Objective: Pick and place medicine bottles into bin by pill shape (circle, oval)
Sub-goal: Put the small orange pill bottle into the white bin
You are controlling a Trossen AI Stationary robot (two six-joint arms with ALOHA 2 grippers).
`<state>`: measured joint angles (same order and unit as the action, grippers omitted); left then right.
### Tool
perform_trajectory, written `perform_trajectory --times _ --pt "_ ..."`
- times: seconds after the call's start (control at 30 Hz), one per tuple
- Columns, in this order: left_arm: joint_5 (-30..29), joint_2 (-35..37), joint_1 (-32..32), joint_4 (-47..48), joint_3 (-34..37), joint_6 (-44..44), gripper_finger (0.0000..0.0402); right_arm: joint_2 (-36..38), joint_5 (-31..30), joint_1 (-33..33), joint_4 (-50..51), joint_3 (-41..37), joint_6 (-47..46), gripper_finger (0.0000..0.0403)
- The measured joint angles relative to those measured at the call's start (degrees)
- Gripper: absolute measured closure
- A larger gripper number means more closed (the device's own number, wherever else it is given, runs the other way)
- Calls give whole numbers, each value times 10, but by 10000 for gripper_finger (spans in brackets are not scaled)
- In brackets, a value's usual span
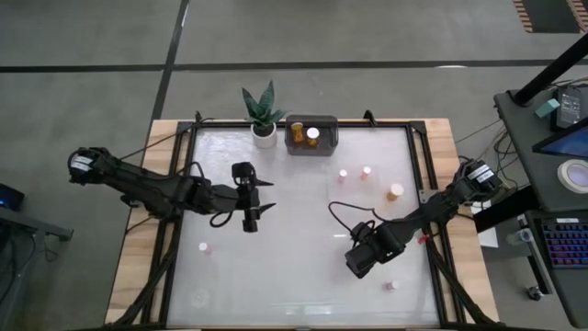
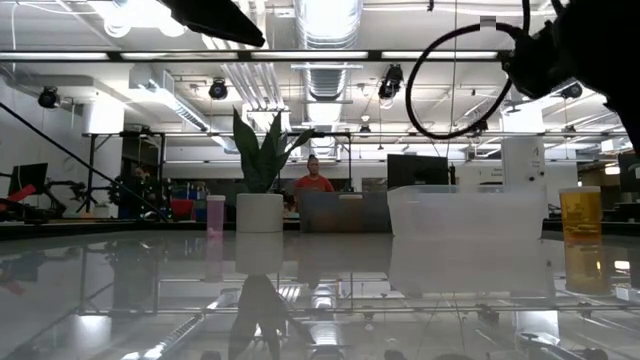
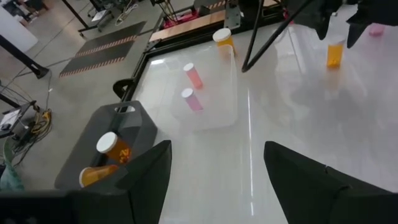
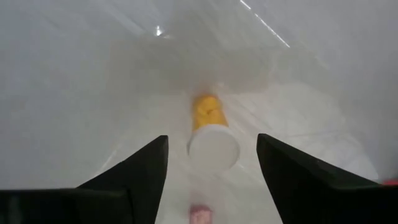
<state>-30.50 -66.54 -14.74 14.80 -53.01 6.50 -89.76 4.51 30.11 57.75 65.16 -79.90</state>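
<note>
My right gripper (image 1: 360,260) hangs open over the table's near right part. An amber bottle with a white cap (image 4: 210,127) stands on the table below it, between the two spread fingers and apart from both. The gripper hides this bottle in the high view; it shows in the left wrist view (image 3: 334,55). My left gripper (image 1: 268,197) is open and empty over the table's middle left. A grey bin (image 1: 312,147) at the far edge holds two amber bottles (image 3: 106,158). Two pink bottles (image 1: 354,174) stand in a clear bin (image 3: 214,118).
Another amber bottle (image 1: 395,191) stands near the right edge. Single pink bottles stand at the near left (image 1: 204,246) and near right (image 1: 390,286). A potted plant (image 1: 263,115) stands left of the grey bin. A person (image 2: 314,178) shows in the room behind.
</note>
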Motion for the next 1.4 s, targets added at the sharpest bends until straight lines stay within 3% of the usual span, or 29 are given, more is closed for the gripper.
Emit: perform_trajectory --times 0.37,0.83,1.4 --pt "-16 4 0 8 7 3 162 0 4 0 -25 -22 -5 215" --pt "-29 104 0 -44 81 2 162 1 4 0 -26 -2 -7 282" --pt "-28 115 0 -58 89 4 162 30 13 -37 -19 42 44 289"
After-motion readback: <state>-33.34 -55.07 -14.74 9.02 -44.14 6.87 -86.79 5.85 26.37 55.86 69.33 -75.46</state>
